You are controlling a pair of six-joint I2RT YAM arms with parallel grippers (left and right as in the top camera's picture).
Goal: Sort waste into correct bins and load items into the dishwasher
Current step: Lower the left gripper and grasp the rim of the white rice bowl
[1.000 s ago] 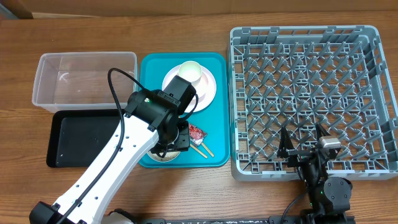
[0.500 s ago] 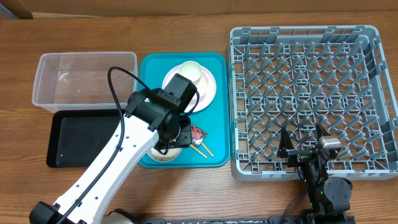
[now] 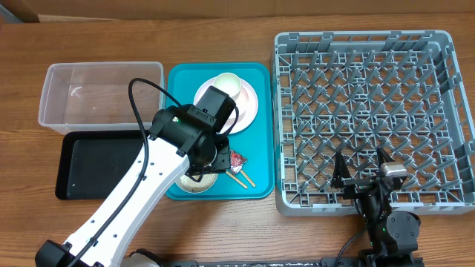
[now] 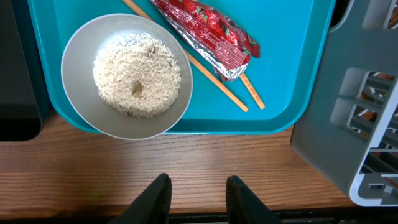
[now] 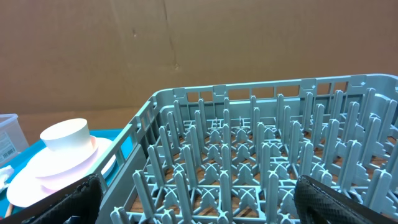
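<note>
A white bowl [image 4: 127, 74] of loose rice [image 4: 137, 74] sits at the front of the teal tray [image 4: 280, 93]. Beside it a red shiny wrapper [image 4: 205, 31] lies across the wooden chopsticks [image 4: 224, 87]. My left gripper [image 4: 198, 193] is open and empty, above the bare table just in front of the tray; from overhead it [image 3: 211, 159] hangs over the bowl [image 3: 194, 183] and wrapper [image 3: 236, 159]. A white cup [image 3: 228, 84] stands on the white plate [image 3: 236, 104]. My right gripper [image 5: 199, 205] is wide open over the near edge of the grey dish rack [image 3: 371, 119]. The napkin is hidden.
The clear tub [image 3: 100, 96] stands at the left, with the black tray [image 3: 93, 167] in front of it, both left of the teal tray [image 3: 260, 133]. The rack's corner [image 4: 367, 124] lies close to the right of the teal tray. The cup [image 5: 68, 134] shows in the right wrist view.
My left wrist has shifted slightly back over the tray, so more of the rice bowl shows. The right arm has not moved.
</note>
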